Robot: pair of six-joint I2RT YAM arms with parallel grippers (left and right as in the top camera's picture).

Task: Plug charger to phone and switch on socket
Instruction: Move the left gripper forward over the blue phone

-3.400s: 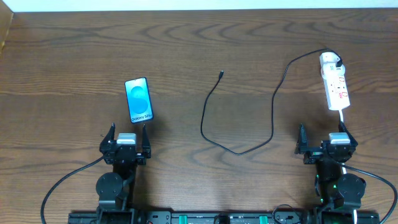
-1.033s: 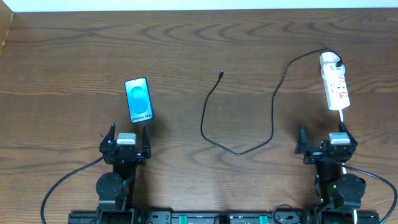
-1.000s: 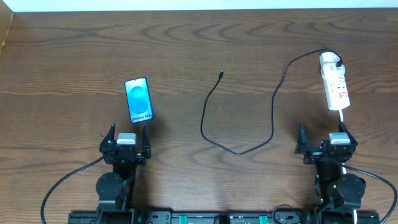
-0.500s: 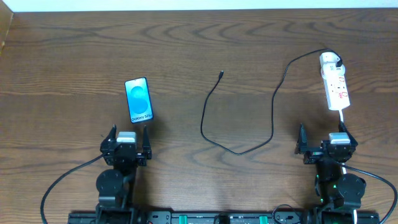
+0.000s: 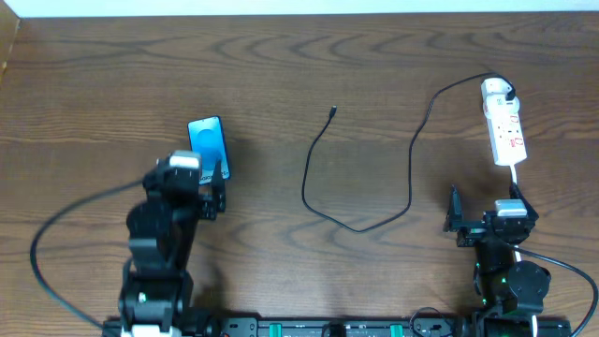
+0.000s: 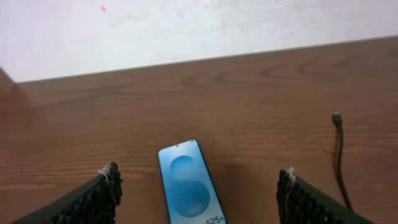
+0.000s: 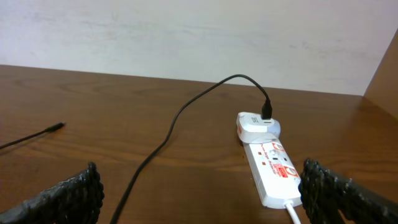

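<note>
The phone [image 5: 210,140] lies screen up on the left of the table, its near end only slightly hidden under my left arm; it also shows in the left wrist view [image 6: 188,189]. My left gripper [image 6: 198,186] is open, its fingers either side of the phone's near end and raised above it. The charger's black cable [image 5: 323,201] loops across the middle; its plug tip [image 5: 333,111] lies free, and also shows in the left wrist view [image 6: 336,117]. Its white adapter [image 7: 257,126] sits in the socket [image 5: 505,133] at the right. My right gripper [image 7: 199,186] is open and empty, short of the socket [image 7: 273,167].
The wooden table [image 5: 112,75] ends at a white wall behind. A thick black robot cable [image 5: 65,225] arcs at the left of my left arm.
My left arm has risen and reached forward over the phone's near end. The right arm, cable and socket have not moved.
</note>
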